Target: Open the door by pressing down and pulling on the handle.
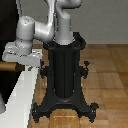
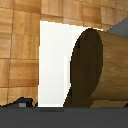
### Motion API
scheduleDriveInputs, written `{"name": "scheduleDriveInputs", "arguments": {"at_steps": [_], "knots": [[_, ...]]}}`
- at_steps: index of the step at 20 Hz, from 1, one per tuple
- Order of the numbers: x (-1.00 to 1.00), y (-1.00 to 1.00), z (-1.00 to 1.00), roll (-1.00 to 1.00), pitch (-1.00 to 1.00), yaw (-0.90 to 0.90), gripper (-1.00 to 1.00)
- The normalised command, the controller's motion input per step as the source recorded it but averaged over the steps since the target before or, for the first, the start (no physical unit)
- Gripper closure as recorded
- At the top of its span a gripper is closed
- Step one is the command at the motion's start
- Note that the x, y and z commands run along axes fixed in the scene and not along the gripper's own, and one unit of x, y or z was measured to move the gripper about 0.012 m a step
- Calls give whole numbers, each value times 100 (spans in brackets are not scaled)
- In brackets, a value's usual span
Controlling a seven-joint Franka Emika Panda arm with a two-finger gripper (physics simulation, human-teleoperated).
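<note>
The gripper [image 1: 20, 54] sits just above the handle [image 2: 97, 67], which juts from the door [image 1: 6, 75], jaw state impossible to tell, so pressing seems in hand and next calls for downward push, then pull.

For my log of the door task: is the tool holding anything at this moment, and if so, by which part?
It cannot be told. The tool is at the handle, whose round end fills part of the wrist view, but no fingers are visible closing on it.
</note>
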Motion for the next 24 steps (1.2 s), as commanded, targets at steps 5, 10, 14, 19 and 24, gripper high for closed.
{"name": "scheduleDriveInputs", "arguments": {"at_steps": [5,10,14,19,24], "knots": [[0,0,-40,0,0,0,-100],[0,-20,-20,0,0,0,-100],[0,0,0,0,0,0,-100],[0,0,0,0,0,0,-100],[0,-20,-40,0,0,0,-100]]}}
